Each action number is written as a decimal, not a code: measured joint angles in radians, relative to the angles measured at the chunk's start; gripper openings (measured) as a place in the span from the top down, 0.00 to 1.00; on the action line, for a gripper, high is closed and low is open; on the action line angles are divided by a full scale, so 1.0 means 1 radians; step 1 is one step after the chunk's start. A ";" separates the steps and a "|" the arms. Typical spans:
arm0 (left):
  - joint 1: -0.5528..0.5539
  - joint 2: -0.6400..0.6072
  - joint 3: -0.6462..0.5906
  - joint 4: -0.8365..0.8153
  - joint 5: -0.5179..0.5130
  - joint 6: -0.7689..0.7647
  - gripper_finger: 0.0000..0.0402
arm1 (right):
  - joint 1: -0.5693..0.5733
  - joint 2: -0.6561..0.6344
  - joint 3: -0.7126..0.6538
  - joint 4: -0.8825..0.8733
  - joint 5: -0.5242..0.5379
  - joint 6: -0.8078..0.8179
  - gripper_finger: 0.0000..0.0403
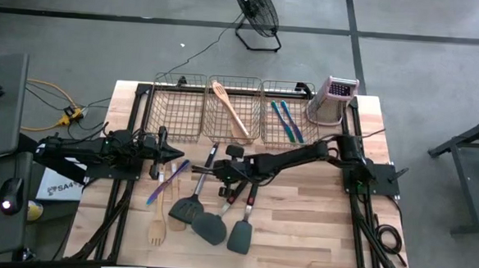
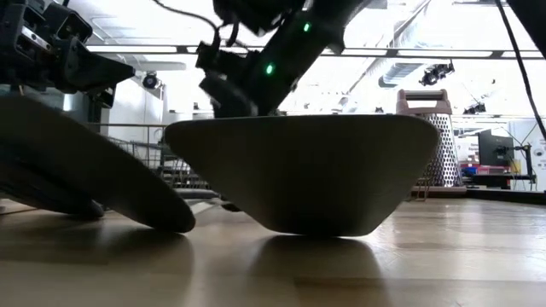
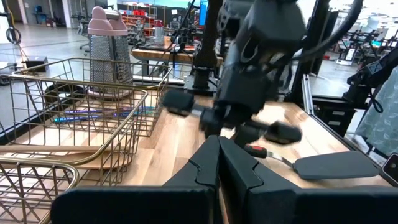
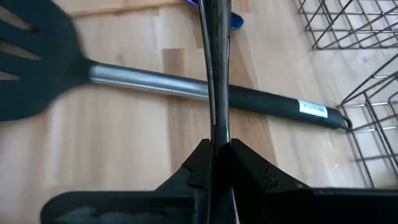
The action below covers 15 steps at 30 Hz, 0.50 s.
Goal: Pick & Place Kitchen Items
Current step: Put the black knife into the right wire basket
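The right end effector is pinched tight on the thin shiny metal stem of a utensil, just above the tabletop near the other tools lying in front of the baskets. The stem looks hard, light and slippery, so I think the dark handle would give a safer hold. The left end effector waits at the left side with its fingers together, holding nothing, and the white label on the spatula handle below is too small to read.
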<state>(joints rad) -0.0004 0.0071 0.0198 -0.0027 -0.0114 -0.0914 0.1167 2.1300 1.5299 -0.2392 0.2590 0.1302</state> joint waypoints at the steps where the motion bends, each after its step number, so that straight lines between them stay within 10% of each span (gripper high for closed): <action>1: 0.000 0.000 0.000 0.000 0.000 0.000 0.99 | 0.005 -0.013 0.000 -0.017 0.004 0.008 0.93; 15: 0.000 0.000 0.000 0.000 0.000 0.000 0.99 | 0.021 -0.192 0.001 -0.288 0.080 0.279 0.93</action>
<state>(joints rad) -0.0006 0.0071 0.0200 -0.0029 -0.0113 -0.0914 0.1375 1.9383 1.5308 -0.5275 0.3393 0.4091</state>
